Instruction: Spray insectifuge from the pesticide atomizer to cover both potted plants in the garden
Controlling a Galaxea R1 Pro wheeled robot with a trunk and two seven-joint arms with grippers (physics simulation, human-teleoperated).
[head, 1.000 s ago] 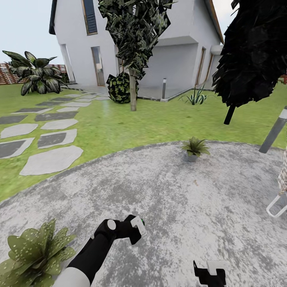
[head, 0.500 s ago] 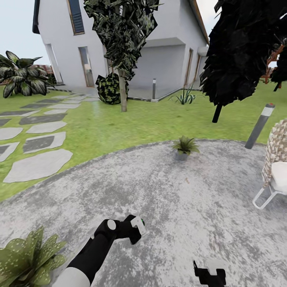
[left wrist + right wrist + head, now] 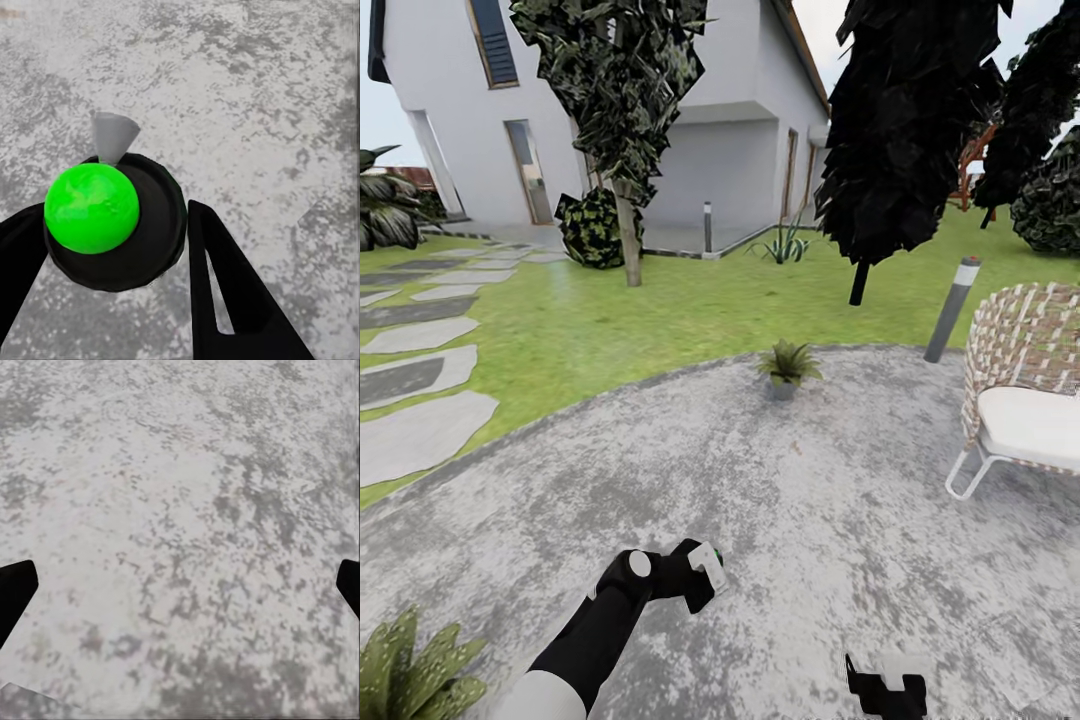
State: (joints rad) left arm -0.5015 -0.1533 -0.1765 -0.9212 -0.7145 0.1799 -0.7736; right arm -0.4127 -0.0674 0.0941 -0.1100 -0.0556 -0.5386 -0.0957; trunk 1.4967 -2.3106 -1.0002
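A robot stands on the grey round patio point(image 3: 830, 520) of a garden, looking out toward a white house point(image 3: 660, 100) across the lawn point(image 3: 660, 320).

The left gripper point(image 3: 705, 565) is held low in front of the body, and its fingers point(image 3: 225, 292) are pinched around the pesticide atomizer point(image 3: 112, 221). In the left wrist view the bottle is seen end-on: a dark round body between the two black fingers, a bright green cap point(image 3: 91, 208) facing the camera and a small grey nozzle point(image 3: 114, 136) jutting out beyond it over the paving. So the bottle's long axis runs roughly along the gripper's pointing direction, down toward the ground.

The right gripper point(image 3: 885, 690) sits at the bottom edge of the head view, spread wide and empty; in its own wrist view only the two dark fingertips point(image 3: 15, 589) show at the far sides, with bare paving between them.

One potted plant point(image 3: 788, 365), a small green rosette in a grey pot, stands at the far edge of the patio, well apart from the left gripper, ahead and a little to the right. The other potted plant point(image 3: 410, 675) shows as speckled leaves in the bottom left corner of the head view, near the robot's left side and much closer to the arm holding the bottle.

A wicker chair point(image 3: 1025, 390) with a white cushion stands at right, with a grey bollard lamp point(image 3: 952, 310) behind it.

The nozzle is not aimed at either plant now. Judging from the layout, the left arm is the one to spray, and the nearer plant lies to its left and slightly behind.
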